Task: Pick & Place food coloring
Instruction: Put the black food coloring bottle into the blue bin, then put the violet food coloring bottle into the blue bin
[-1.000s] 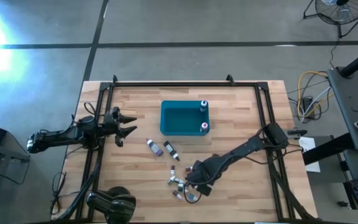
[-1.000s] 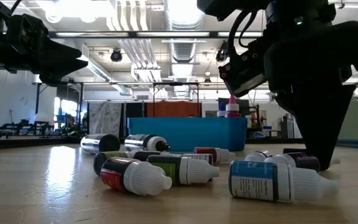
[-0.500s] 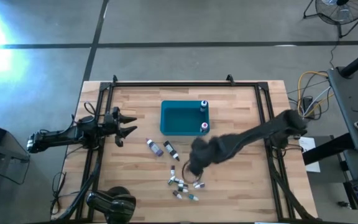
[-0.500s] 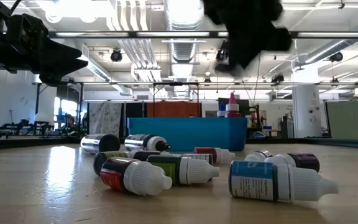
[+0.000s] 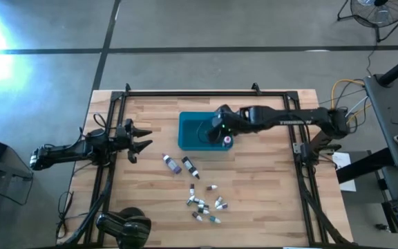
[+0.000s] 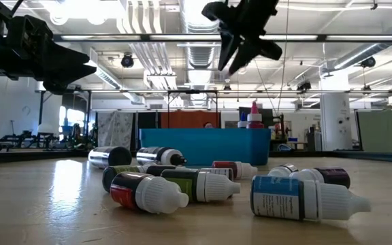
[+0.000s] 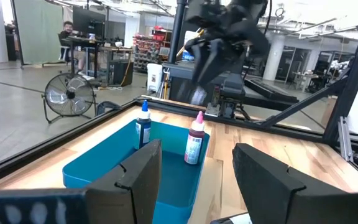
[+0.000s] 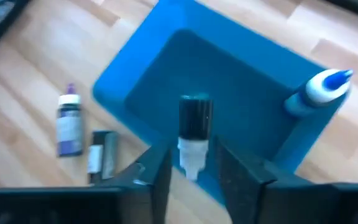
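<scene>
— What has moved?
— Up from the loose bottles (image 5: 204,205) near the bench's (image 5: 268,194) front edge, the right tool (image 5: 219,127) now hangs over the teal bin (image 5: 194,133), releasing a dark bottle (image 8: 194,134), pale cap down.
— And the others?
— Two bottles (image 7: 193,138) stand upright in the bin; the left tool (image 5: 141,137) waits spread near the left edge.

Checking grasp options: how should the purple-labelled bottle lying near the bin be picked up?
Grip the purple-labelled bottle across its mid-body from straight above, jaws square to its length: it lies flat, with gaps either side. The right gripper releases a dark bottle over the bin.
</scene>
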Available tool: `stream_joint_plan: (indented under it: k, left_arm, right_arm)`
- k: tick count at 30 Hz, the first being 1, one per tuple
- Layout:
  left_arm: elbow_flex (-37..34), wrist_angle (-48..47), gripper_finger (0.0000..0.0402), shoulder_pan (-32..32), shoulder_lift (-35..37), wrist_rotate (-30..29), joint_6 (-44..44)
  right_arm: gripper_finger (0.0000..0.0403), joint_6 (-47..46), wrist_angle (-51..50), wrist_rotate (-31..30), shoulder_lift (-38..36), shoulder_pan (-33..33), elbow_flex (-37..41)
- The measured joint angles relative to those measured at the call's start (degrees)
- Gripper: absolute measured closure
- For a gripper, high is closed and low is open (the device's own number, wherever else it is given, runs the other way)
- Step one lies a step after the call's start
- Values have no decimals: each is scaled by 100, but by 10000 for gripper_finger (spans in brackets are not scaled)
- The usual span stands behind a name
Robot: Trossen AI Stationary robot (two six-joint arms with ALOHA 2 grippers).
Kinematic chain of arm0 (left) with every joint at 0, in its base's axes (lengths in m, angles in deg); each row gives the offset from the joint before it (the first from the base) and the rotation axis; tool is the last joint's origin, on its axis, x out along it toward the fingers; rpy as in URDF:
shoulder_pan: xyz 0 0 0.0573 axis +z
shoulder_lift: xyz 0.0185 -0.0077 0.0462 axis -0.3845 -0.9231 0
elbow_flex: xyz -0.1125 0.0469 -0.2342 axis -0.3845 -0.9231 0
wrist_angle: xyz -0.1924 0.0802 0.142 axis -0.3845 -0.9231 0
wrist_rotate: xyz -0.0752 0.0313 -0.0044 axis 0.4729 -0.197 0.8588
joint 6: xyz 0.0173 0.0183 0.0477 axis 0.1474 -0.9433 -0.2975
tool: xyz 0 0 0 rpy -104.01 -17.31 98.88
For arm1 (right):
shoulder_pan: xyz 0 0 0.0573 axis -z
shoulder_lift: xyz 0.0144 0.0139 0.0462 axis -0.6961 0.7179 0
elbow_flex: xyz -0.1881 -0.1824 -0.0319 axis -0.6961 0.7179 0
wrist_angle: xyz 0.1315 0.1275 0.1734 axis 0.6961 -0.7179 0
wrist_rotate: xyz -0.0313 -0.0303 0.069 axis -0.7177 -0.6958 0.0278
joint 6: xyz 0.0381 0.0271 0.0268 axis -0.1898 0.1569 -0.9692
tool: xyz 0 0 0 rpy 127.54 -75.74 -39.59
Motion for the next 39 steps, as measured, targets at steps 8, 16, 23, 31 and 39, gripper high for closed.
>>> stream_joint_plan:
  k: [8, 16, 23, 31, 39]
  left_arm:
    - [1, 0, 226, 0, 0, 0, 0]
    - [0, 72, 226, 2, 0, -375, -2382]
    - [0, 272, 225, 2, -2, -909, -1103]
    - [1, 346, 226, -4, -2, -966, 4179]
    - [70, 325, 226, -2, -24, -1530, 5607]
  right_arm:
    - [174, 521, -63, -245, -36, 136, -2]
    - [137, 825, -250, -44, -92, 95, -4]
    - [142, 801, -522, 48, -92, 73, 24]
    - [152, 795, -513, -5, -92, 84, 37]
    - [154, 788, -478, -21, -92, 88, 37]
